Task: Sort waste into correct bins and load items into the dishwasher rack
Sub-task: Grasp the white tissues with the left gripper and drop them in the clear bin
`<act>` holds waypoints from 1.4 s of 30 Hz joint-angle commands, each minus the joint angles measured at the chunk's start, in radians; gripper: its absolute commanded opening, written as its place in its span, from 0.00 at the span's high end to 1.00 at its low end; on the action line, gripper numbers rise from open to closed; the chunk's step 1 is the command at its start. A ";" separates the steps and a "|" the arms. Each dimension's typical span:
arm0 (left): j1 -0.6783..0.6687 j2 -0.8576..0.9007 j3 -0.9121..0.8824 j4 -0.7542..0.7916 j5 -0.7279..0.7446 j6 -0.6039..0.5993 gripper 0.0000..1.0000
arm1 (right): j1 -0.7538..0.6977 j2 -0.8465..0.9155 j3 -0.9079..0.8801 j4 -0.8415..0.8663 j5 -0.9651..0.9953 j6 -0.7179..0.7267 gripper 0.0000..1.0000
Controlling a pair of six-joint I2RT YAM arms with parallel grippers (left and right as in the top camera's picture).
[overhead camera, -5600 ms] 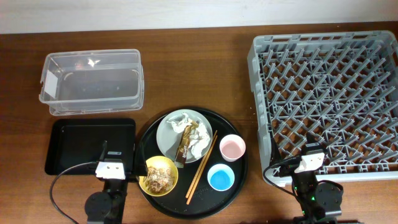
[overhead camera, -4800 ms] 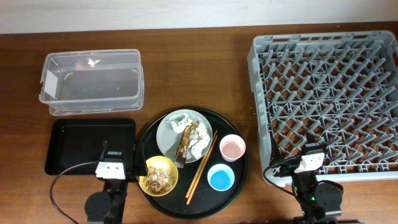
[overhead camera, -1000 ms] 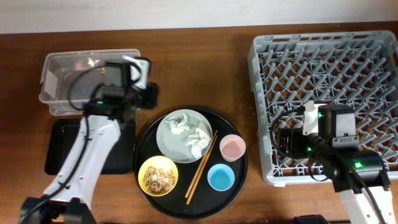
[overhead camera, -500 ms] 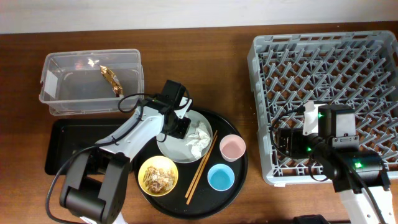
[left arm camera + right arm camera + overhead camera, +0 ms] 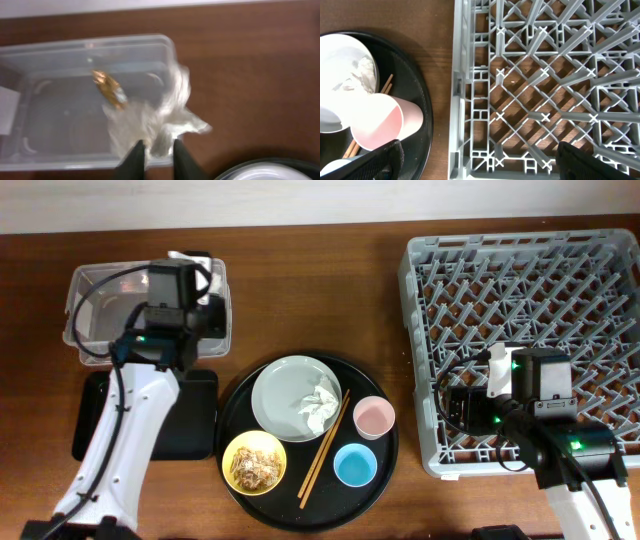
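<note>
Left fingers pinched on crumpled tissue, hanging over clear box edge; wrapper inside. Step: binning waste. Next: release over box, not counter. Second tissue lies on plate. Right fingers spread, empty, above rack edge.

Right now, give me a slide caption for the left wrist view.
Left jaws pinch crumpled white tissue at the clear box's rim; a snack wrapper lies inside.

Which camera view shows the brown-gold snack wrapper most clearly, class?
The left wrist view: the brown-gold snack wrapper lies plainly inside the clear rectangular plastic box. Overhead, the left arm covers it; the right wrist view misses it entirely.
</note>
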 commanded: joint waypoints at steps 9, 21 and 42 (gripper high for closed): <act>-0.074 0.065 0.000 -0.185 0.378 0.006 0.53 | -0.004 0.000 0.021 -0.001 0.005 0.004 0.02; -0.440 0.359 -0.101 -0.283 0.365 0.006 0.75 | -0.004 0.000 0.021 -0.001 0.005 0.004 0.02; 0.152 0.014 0.004 0.035 0.006 0.006 0.72 | -0.004 0.000 0.021 -0.001 0.005 0.004 0.02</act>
